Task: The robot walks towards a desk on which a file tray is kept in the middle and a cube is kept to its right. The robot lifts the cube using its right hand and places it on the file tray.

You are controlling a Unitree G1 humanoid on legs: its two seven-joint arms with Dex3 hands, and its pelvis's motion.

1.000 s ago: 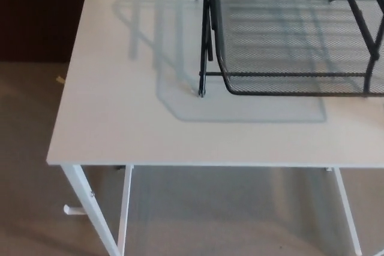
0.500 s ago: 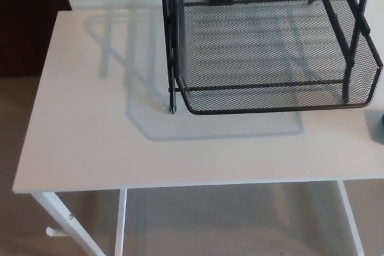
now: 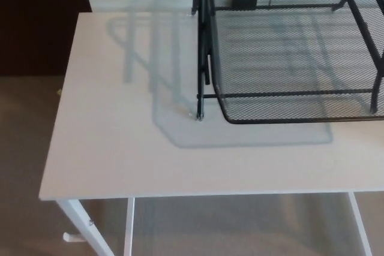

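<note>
Lost the cube past the frame edge in swinging the head camera since half a second ago; presumably left it right of the file tray (image 3: 288,97), unmoved on the desk (image 3: 120,148). Could not read its facing or long axis. As for the file tray: sat open side up, apparently longer left to right, low front lip toward the robot. Saw neither hand, so could not tell either grip. Best turned back right of the file tray first, then reached.

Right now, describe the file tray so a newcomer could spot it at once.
Start at the white desk filling the view. On its right part stands the black file tray, cut by the picture's edge. Its see-through wire mesh sets it apart from the plain white top.
</note>
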